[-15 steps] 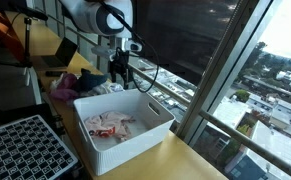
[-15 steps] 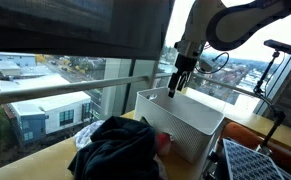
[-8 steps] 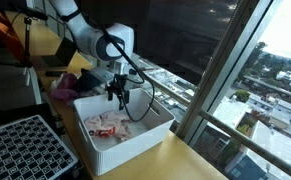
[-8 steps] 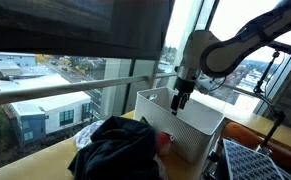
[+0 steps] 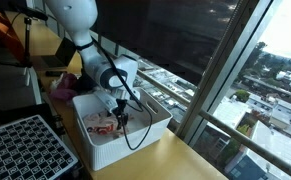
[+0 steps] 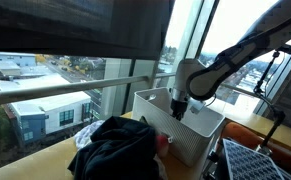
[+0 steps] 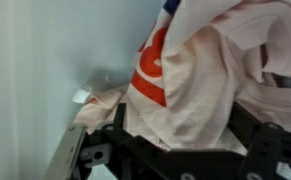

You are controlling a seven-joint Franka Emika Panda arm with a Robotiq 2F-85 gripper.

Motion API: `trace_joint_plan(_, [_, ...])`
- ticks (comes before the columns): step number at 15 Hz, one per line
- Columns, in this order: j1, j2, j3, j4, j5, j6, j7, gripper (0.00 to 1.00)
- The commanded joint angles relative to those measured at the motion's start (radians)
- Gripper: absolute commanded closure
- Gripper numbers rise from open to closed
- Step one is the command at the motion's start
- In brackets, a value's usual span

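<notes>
My gripper [image 5: 119,118] reaches down into a white bin [image 5: 137,146], standing open over a pale pink cloth [image 5: 98,125] that lies in it. In the wrist view the cloth [image 7: 210,85], with an orange-red mark [image 7: 150,70], fills the space between the two black fingers [image 7: 119,128]; the gripper [image 7: 185,135] has one jaw on each side of a fold and is not closed on it. In an exterior view the gripper [image 6: 177,104] dips behind the rim of the bin [image 6: 192,137], so its fingertips are hidden.
A heap of dark clothes [image 6: 120,150] lies beside the bin, also seen behind it [image 5: 67,86]. A black-and-white checkerboard lies near the bin, at the table's edge. Window glass and a rail [image 6: 75,90] run close behind.
The arm has come down from above the bin's rim into the bin, onto the pink cloth. The jaws have stayed wide apart.
</notes>
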Motion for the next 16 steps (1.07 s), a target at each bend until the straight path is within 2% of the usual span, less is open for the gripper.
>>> trace_joint_plan(1, [-0.061, 0.092, 0.017, 0.128, 0.059, -0.027, -0.099, 0.0])
trace_joint_plan(2, [-0.076, 0.11, 0.019, 0.153, 0.07, -0.032, -0.12, 0.0])
trace_joint_plan(3, [-0.093, 0.128, 0.022, 0.179, 0.081, -0.037, -0.141, 0.25])
trace_joint_plan(4, [-0.107, 0.14, 0.025, 0.201, 0.09, -0.04, -0.162, 0.28])
trace_joint_plan(7, [-0.154, 0.163, 0.036, 0.272, 0.116, -0.073, -0.219, 0.51])
trace_joint_plan(13, [-0.225, 0.168, 0.048, 0.451, 0.161, -0.273, -0.322, 0.96])
trace_joint_plan(14, [-0.228, 0.16, 0.048, 0.477, 0.165, -0.318, -0.339, 0.99])
trace_joint_plan(16, [-0.219, 0.133, 0.044, 0.527, 0.152, -0.403, -0.365, 0.96])
